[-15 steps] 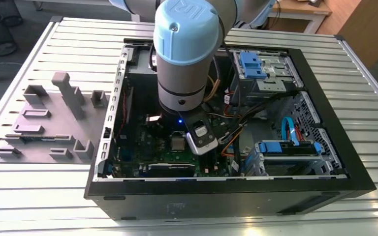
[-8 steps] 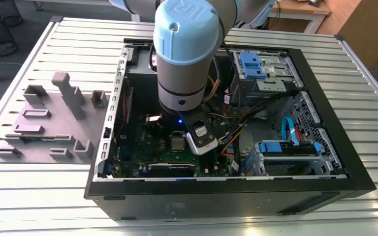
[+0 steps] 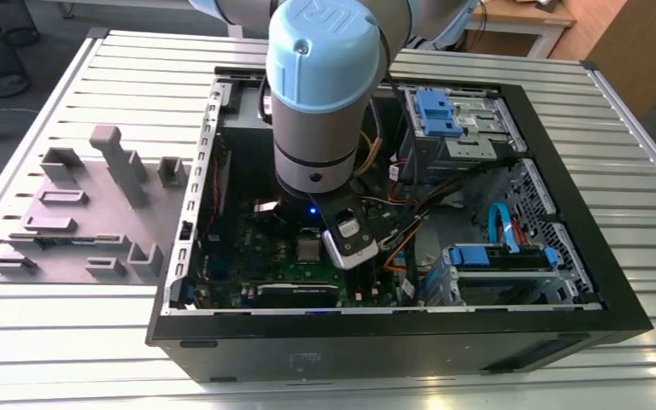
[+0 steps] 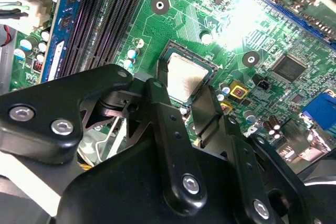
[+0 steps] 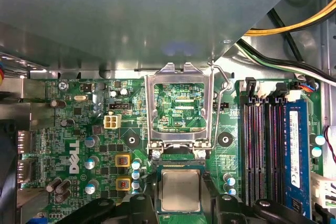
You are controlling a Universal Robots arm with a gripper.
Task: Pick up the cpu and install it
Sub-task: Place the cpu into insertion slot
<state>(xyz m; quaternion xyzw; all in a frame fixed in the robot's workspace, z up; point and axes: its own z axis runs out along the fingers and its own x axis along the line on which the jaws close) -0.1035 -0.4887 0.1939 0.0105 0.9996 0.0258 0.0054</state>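
Observation:
The cpu (image 5: 180, 188), a small square chip with a silvery top, lies flat in the motherboard socket, just below the raised hinged metal frame (image 5: 180, 142). In the second wrist view the cpu (image 4: 184, 74) sits between two black fingers (image 4: 157, 95). My gripper (image 4: 184, 92) straddles it with its fingers pressed close to two opposite sides. From the first wrist view, the gripper (image 5: 180, 205) hangs right over the chip. The exterior view has the arm (image 3: 317, 111) reaching straight down into the open computer case (image 3: 556, 196).
Memory slots and a blue memory stick (image 5: 294, 150) run beside the socket. Yellow, black and white cables (image 5: 294, 24) cross above them. Grey fixture blocks (image 3: 89, 213) stand on the slatted table at the exterior view's left. Drive bays with blue parts (image 3: 499, 256) fill the case's other side.

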